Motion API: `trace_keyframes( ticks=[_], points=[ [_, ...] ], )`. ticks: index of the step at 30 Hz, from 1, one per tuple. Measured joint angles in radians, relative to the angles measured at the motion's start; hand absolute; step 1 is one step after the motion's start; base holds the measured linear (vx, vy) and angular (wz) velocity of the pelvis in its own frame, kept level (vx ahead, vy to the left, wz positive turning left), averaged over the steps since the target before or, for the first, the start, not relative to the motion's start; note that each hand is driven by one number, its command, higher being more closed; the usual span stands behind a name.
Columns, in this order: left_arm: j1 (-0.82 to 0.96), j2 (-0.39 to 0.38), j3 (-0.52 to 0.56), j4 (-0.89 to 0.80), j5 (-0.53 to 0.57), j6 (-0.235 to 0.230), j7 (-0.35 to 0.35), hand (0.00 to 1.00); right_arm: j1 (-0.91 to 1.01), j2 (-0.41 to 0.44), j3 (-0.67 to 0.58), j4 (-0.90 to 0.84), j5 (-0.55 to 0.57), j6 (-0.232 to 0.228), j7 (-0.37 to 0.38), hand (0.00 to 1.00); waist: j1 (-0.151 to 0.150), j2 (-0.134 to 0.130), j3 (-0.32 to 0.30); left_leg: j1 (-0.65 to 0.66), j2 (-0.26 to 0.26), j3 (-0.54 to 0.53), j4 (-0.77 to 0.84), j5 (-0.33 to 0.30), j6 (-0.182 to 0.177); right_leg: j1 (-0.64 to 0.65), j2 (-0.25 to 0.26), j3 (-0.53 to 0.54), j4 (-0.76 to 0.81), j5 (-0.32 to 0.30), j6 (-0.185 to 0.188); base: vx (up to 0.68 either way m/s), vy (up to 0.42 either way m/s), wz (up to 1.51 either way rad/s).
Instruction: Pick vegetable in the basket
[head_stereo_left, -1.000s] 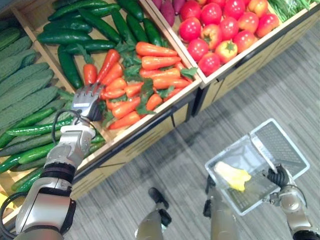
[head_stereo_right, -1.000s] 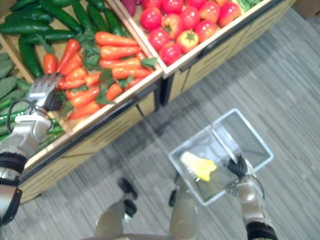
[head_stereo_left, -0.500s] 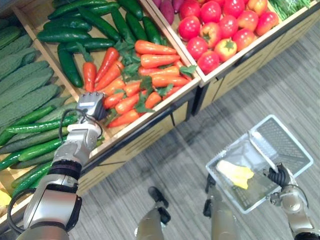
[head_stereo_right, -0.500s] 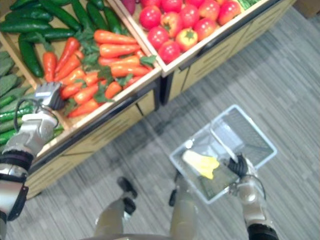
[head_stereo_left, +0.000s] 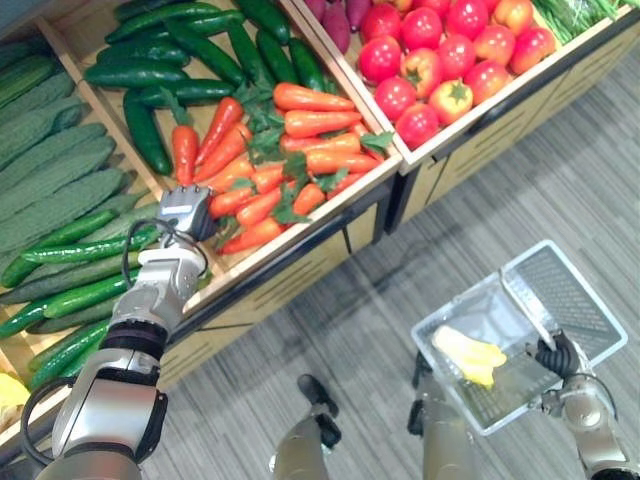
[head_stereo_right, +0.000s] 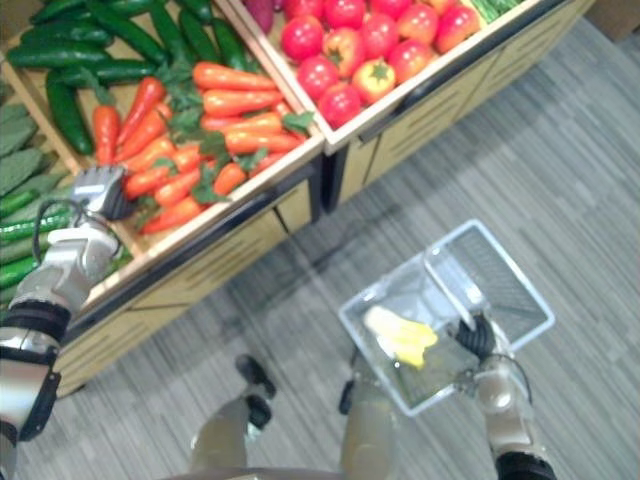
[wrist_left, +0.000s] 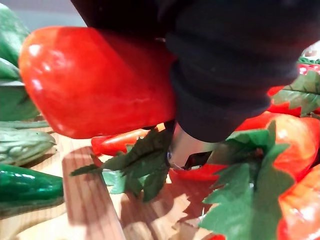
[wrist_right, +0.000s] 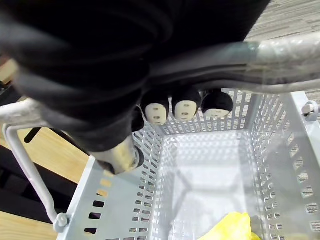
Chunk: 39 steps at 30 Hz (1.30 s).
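Saw the left hand (head_stereo_left: 185, 210) at ten o'clock, down among the carrots (head_stereo_left: 310, 125); could not tell if its fingers held one; found the right hand (head_stereo_left: 558, 355) at four o'clock, clenched round the handle (wrist_right: 280, 52) of the basket (head_stereo_left: 575, 290); spotted a yellow thing (head_stereo_left: 465, 355) inside.

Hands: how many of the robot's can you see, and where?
2. The left hand is down among the carrots. The right hand is curled round the handle of the basket.
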Motion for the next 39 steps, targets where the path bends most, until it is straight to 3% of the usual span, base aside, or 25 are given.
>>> trace_keyframes(
  ticks=[7, 15, 20, 24, 28, 33, 39],
  points=[
    [0.001, 0.021, 0.001, -0.07, 0.005, 0.001, 0.0, 1.0, 0.031, 0.004, 0.011, 0.005, 0.0, 0.0, 0.0, 1.0, 0.014, 0.016, -0.017, 0.001, -0.003, -0.035, 0.002, 0.007, 0.01, 0.035, -0.007, -0.024, -0.014, 0.005, 0.008, -0.02, 0.05, 0.13],
    [0.02, 0.044, 0.001, -0.117, 0.021, 0.013, 0.0, 1.0, 0.074, 0.037, 0.01, 0.041, 0.0, 0.0, -0.002, 1.0, 0.016, 0.016, -0.091, 0.009, -0.018, -0.066, -0.016, 0.018, 0.02, 0.069, -0.017, -0.056, -0.026, 0.005, 0.007, 0.02, 0.074, 0.13],
    [0.051, 0.048, 0.017, -0.162, 0.022, 0.026, 0.0, 1.0, 0.078, 0.06, 0.005, 0.061, -0.001, 0.001, -0.002, 1.0, 0.015, 0.004, -0.118, 0.037, -0.038, -0.072, -0.06, 0.035, 0.022, 0.086, -0.021, -0.062, -0.031, 0.005, 0.007, 0.02, 0.073, 0.04],
    [0.118, 0.048, 0.045, -0.302, 0.045, 0.034, 0.0, 1.0, 0.071, 0.067, -0.034, 0.113, -0.001, 0.007, -0.004, 1.0, 0.008, -0.003, -0.135, 0.068, -0.053, -0.092, -0.078, 0.043, 0.025, 0.126, -0.027, -0.084, -0.032, 0.005, 0.007, 0.03, 0.072, 0.13],
    [0.158, 0.048, 0.045, -0.411, 0.059, 0.033, 0.0, 1.0, 0.06, 0.079, -0.06, 0.122, -0.001, 0.014, -0.01, 1.0, 0.019, -0.021, -0.158, 0.087, -0.066, -0.097, -0.105, 0.051, 0.029, 0.142, -0.034, -0.097, -0.034, 0.004, 0.007, 0.01, 0.073, 0.09],
    [0.213, 0.037, 0.022, -0.577, 0.061, 0.009, -0.002, 1.0, 0.036, 0.086, -0.062, 0.123, -0.001, 0.03, -0.014, 1.0, 0.022, -0.037, -0.188, 0.12, -0.087, -0.113, -0.165, 0.079, 0.031, 0.171, -0.047, -0.127, -0.035, 0.0, 0.002, -0.02, 0.062, 0.14],
    [0.218, 0.022, -0.121, -0.786, 0.06, -0.068, -0.026, 1.0, 0.032, 0.099, -0.066, 0.073, 0.0, 0.053, -0.015, 1.0, 0.046, -0.043, -0.214, 0.146, -0.088, -0.113, -0.169, 0.081, 0.03, 0.198, -0.052, -0.148, -0.025, -0.016, -0.005, -0.04, 0.027, 0.05]
  ],
)
